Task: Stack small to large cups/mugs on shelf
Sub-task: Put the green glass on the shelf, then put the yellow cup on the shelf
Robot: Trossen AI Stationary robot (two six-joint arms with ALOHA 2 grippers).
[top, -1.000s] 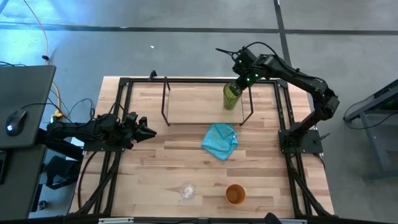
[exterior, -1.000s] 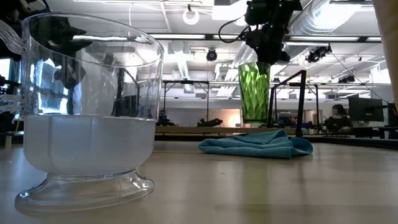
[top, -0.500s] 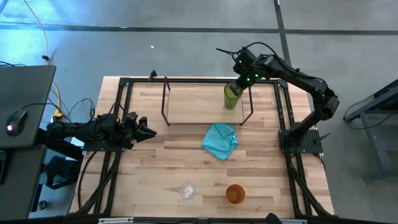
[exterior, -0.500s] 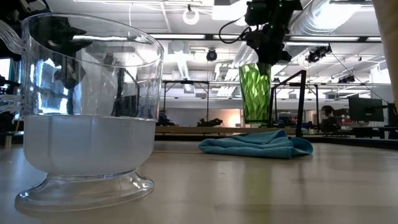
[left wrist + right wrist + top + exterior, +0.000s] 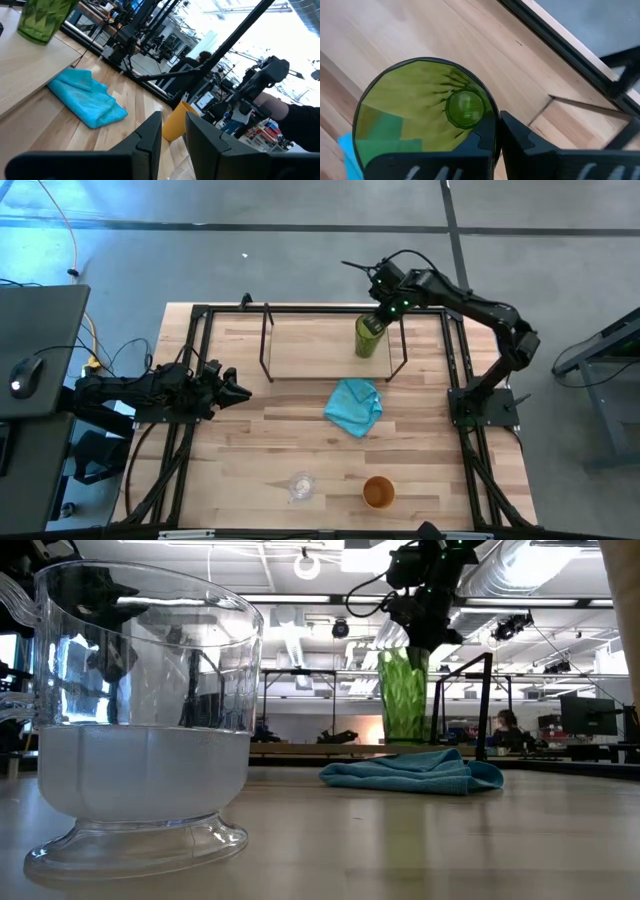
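The green tumbler [image 5: 368,338] stands upright over the right end of the shelf [image 5: 300,350], a dark rod rack with a light wood base. My right gripper [image 5: 384,308] is shut on its rim from above. In the low view the tumbler [image 5: 403,695] reaches down to the shelf base; whether it touches the base I cannot tell. The small clear glass [image 5: 300,485] and the orange cup [image 5: 378,492] stand upright near the table's near edge. My left gripper [image 5: 238,390] waits open at the table's left side, level with the table. My right gripper pinches the tumbler's wall at the rim [image 5: 495,117], on the side toward the table's far right corner. One finger [image 5: 482,137] is inside the tumbler and the other [image 5: 520,132] is outside. The fingers point down from above, and the tumbler hangs upright below them.
A crumpled turquoise cloth [image 5: 354,406] lies on the table just in front of the shelf. The black table frame [image 5: 455,360] runs along the left, right and far edges. The clear glass [image 5: 140,710] stands close before the low camera. A person [image 5: 285,110] shows in the room behind.
My right gripper has carried the green tumbler a little toward the table's left along the shelf and slightly down. The tumbler, tilted a moment ago, now hangs more upright.
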